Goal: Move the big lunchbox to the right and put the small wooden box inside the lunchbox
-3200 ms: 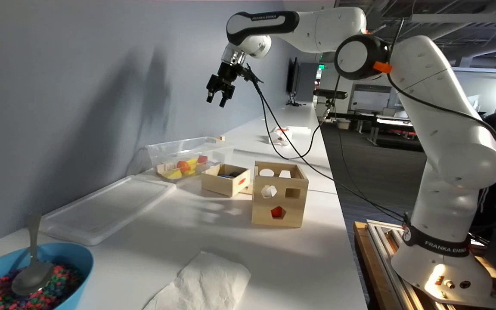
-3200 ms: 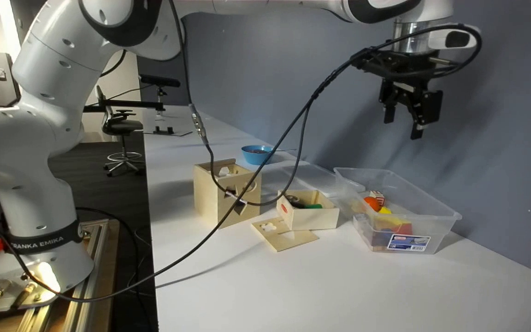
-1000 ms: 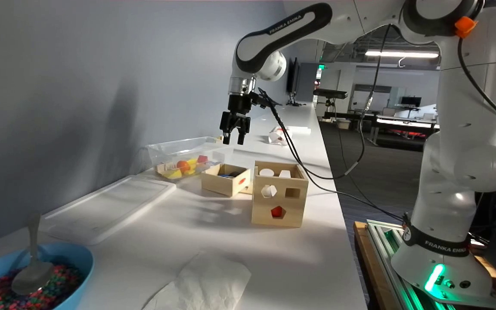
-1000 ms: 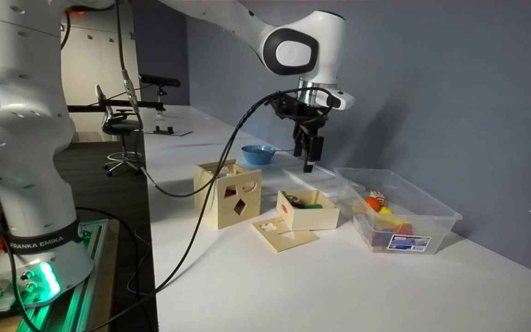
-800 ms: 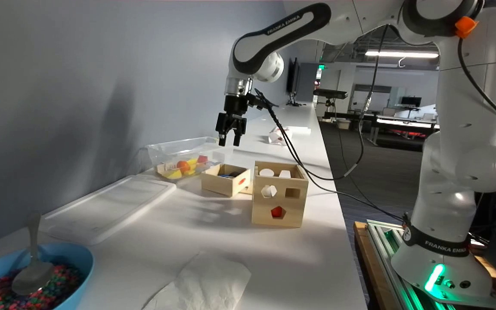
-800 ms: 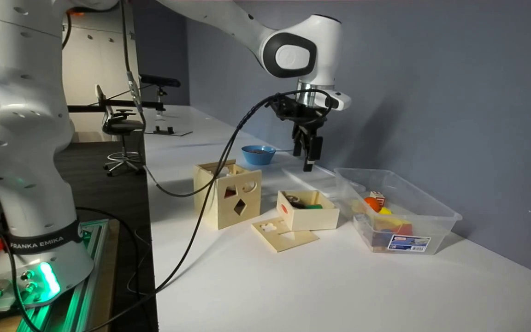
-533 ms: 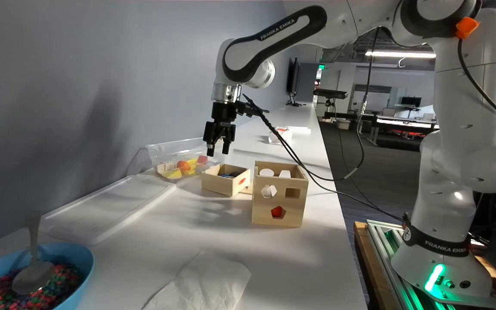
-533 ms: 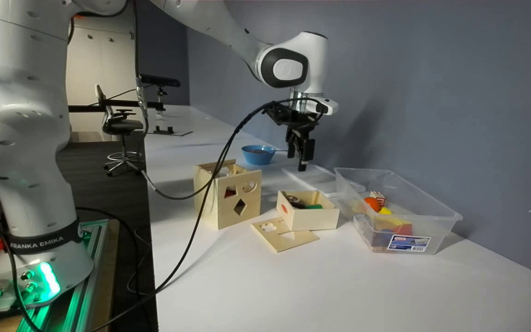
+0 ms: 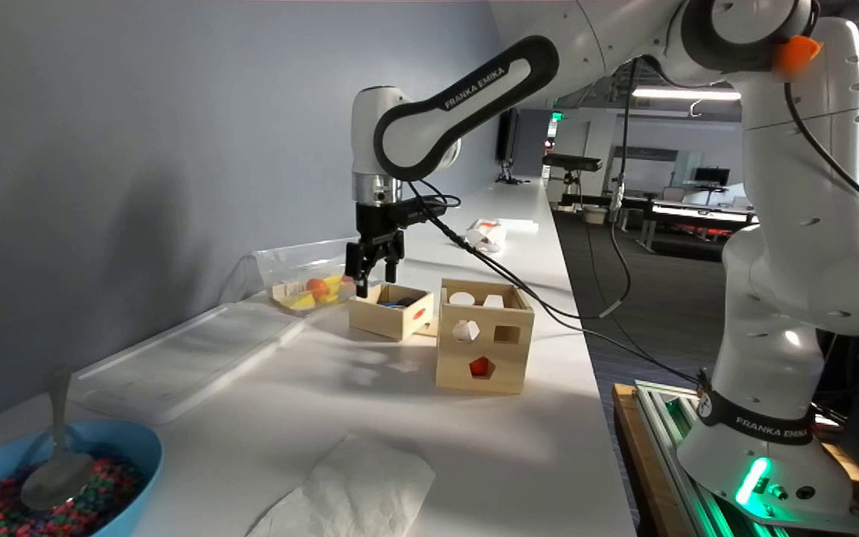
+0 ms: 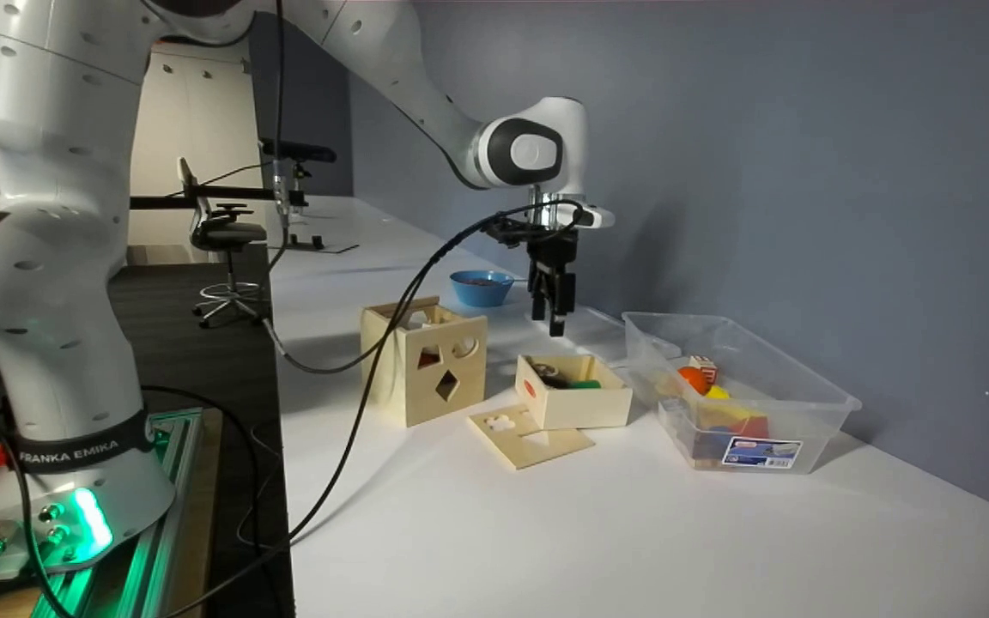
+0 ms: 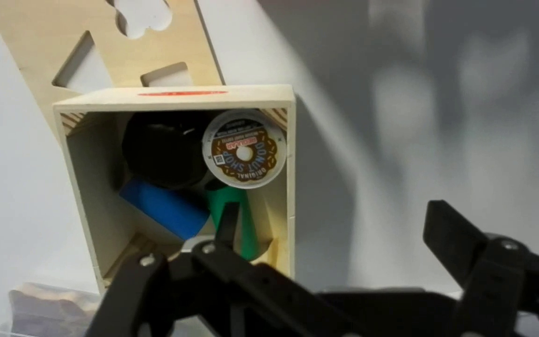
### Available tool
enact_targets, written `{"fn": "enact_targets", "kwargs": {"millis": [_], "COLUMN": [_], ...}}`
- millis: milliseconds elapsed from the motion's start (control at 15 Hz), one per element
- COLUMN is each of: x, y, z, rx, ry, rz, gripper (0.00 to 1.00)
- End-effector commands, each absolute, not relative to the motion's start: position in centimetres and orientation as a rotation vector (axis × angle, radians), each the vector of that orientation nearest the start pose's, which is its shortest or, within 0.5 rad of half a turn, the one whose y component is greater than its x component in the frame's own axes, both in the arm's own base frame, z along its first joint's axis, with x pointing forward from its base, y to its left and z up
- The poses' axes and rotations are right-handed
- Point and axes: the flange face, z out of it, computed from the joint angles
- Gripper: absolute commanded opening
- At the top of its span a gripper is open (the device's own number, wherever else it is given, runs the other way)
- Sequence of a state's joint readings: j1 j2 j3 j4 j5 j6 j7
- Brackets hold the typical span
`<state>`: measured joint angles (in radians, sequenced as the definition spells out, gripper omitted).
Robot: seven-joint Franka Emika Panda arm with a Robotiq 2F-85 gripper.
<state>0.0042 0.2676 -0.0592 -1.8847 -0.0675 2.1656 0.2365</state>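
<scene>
In an exterior view, wooden cube (image 10: 422,382); at its 2 o'clock, gripper (image 10: 548,323), pointing down, fingers spread wide, holding nothing. Small wooden box (image 10: 585,409) upright at gripper's 5 o'clock. Big lunchbox (image 10: 795,421) at the box's 3 o'clock, just beside, coloured pieces (image 10: 694,379) inside. Wrist view: one finger over small wooden box's interior, other over white table (image 11: 382,210).

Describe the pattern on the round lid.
The round lid bears a brown doughnut, clearest in the wrist view.
</scene>
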Motion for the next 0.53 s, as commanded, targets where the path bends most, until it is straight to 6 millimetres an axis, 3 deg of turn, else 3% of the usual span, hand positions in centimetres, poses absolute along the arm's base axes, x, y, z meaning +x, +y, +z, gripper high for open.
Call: {"fn": "enact_targets", "kwargs": {"millis": [0,333,400,467], "x": [61.8,62.7,62.9,63.2], "y": [-4.2,-5.4,-5.6,-5.8], "z": [35.0,32.6,32.2,31.8], "rx": [-3.181,-3.161,-3.16,-3.159], "ry": [0.446,0.468,0.462,0.453], "rz": [-0.019,-0.065,-0.079,-0.093], "gripper": [1.0,0.98,0.93,0.73]}}
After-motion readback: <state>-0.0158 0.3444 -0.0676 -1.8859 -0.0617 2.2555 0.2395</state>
